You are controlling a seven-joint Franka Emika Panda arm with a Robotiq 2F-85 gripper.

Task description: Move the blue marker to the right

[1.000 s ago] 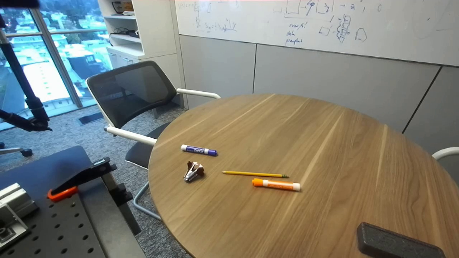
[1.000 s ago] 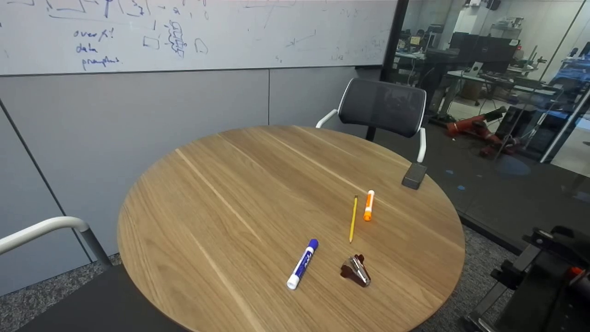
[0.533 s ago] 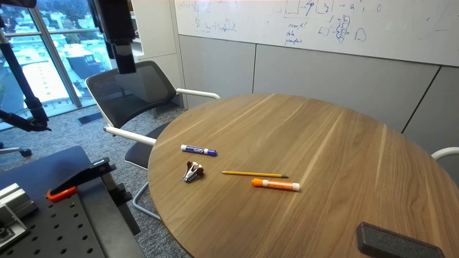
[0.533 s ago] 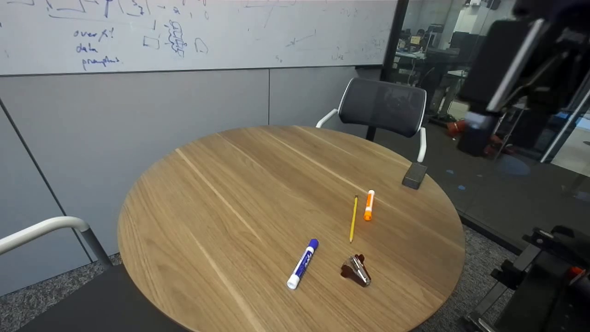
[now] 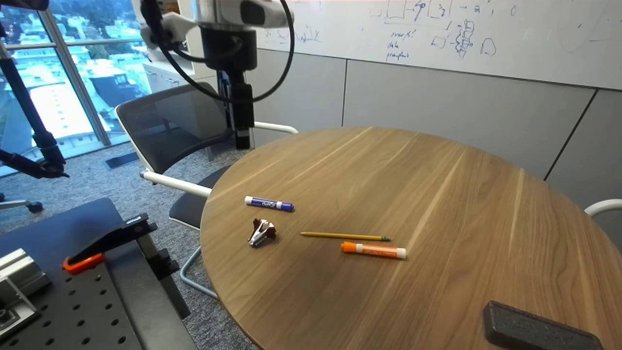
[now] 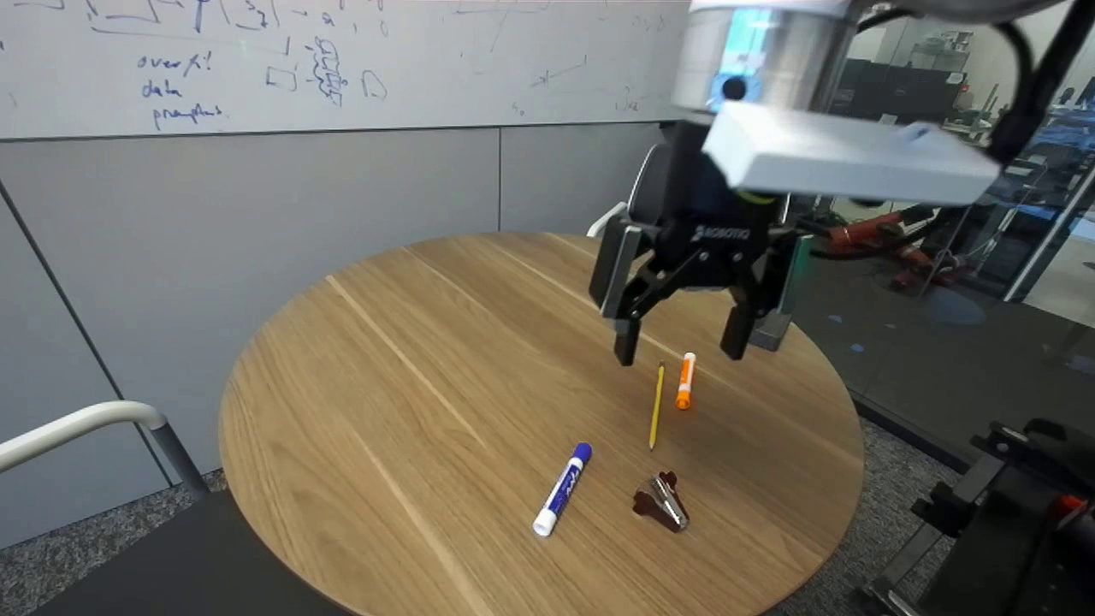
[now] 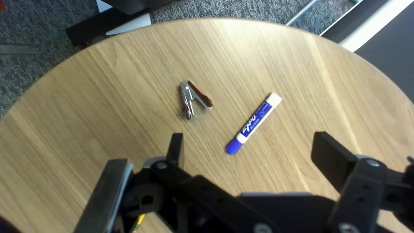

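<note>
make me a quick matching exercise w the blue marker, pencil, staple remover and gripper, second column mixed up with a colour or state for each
Column one
1. blue marker
2. pencil
3. staple remover
4. gripper

Column two
A. yellow, lying beside the orange marker
B. open, holding nothing
C. white and blue, lettered EXPO
D. metallic and dark brown

Right pairs: 1-C, 2-A, 3-D, 4-B
</note>
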